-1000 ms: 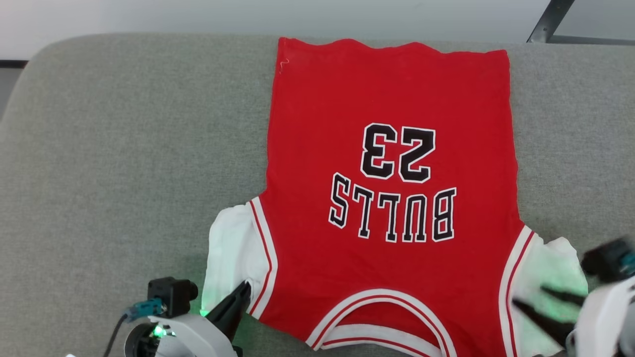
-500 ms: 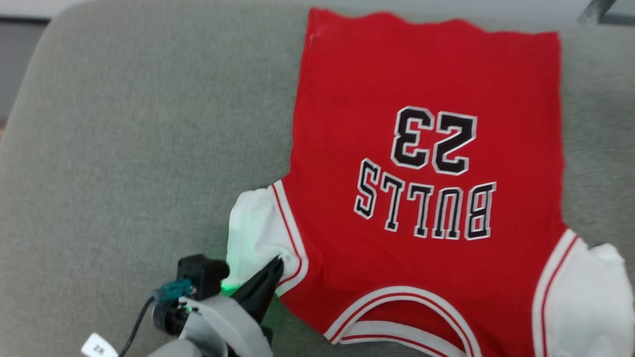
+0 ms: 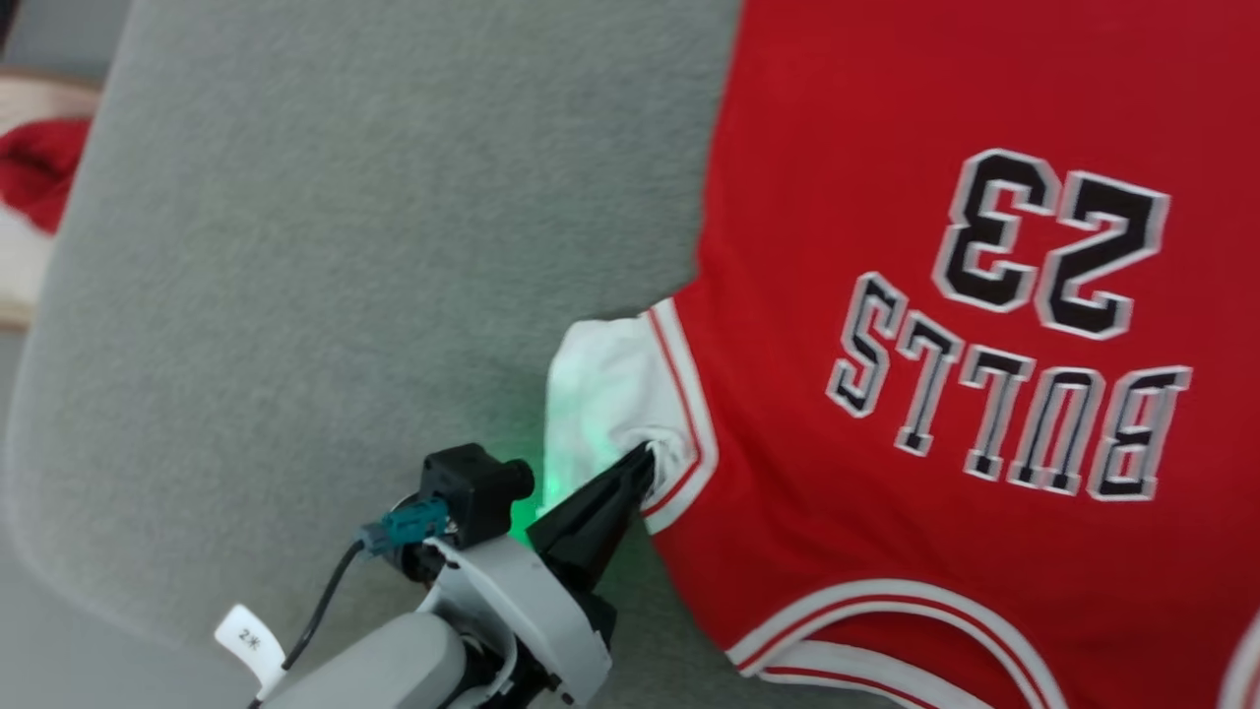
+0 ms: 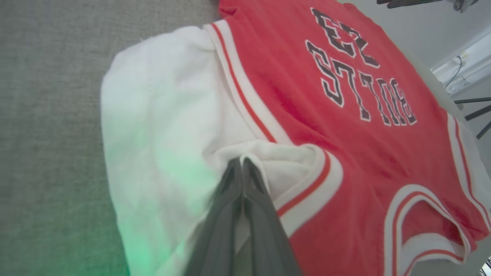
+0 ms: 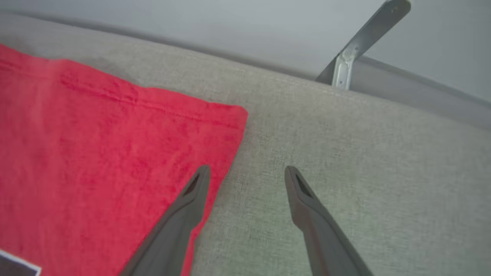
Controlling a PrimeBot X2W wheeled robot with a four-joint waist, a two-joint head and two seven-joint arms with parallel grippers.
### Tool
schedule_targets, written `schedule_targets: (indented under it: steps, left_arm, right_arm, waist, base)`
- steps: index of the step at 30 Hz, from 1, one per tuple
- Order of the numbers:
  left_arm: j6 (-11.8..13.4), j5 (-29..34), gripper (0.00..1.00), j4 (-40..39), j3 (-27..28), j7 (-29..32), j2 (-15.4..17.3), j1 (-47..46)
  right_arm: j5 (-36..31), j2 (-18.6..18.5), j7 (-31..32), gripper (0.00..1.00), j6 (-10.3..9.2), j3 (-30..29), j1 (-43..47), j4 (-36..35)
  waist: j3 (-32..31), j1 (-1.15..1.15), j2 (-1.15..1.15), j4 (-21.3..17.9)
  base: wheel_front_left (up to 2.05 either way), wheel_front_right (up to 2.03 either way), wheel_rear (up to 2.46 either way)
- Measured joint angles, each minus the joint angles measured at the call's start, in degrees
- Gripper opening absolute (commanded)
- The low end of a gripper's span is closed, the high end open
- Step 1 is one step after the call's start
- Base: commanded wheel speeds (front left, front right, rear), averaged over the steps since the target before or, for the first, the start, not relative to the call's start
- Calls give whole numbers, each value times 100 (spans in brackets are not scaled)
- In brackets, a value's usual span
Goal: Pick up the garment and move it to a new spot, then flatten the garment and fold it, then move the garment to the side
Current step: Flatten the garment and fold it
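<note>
Closed tight, the left tool [image 4: 242, 161] pinches a small fold of the white sleeve of the garment [image 3: 886, 551], just beside the red-and-white stripe trim. Between its two dark fingers no gap is visible. A green light falls on the white cloth near the fingers.

The garment lies spread on the grey fabric surface [image 3: 345, 246], in the right part of the head view, and it runs out past the top and right edges there. Its black letters "BULLS" and the number "23" face up and read upside down from the head.

The right tool [image 5: 247, 170] is wide apart and holds nothing. It is over a plain red corner of the garment, one finger above the red edge and the other above the bare surface. It does not touch either. At the far left of the head view, beyond the surface, lies another red cloth [image 3: 34, 172].
</note>
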Motion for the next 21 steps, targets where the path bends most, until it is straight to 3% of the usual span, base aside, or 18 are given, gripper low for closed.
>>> schedule_targets:
  steps: [9,10,12,13,21]
  left_arm:
    - [-103,40,0,-51,-23,-126,-146,-123]
    - [-107,40,0,-59,-22,-132,-154,-135]
    - [-135,40,0,-65,-20,-157,-164,-144]
    - [-138,40,0,-63,-16,-162,-171,-149]
    - [-145,20,0,166,43,-253,-171,-146]
  right_arm:
    - [-136,76,152,100,-3,63,-597,931]
    - [-125,62,157,65,-5,81,-629,944]
    - [-84,24,140,15,-7,123,-694,985]
    - [-80,18,103,0,-7,140,-705,1011]
    - [225,169,-310,0,-5,382,-528,1196]
  waist:
    - [480,0,0,445]
    - [513,0,0,473]
    - [554,0,0,513]
    - [554,0,0,519]
    - [299,0,0,419]
  base:
    - [0,0,0]
    - [0,0,0]
    - [0,0,0]
    - [0,0,0]
    - [0,0,0]
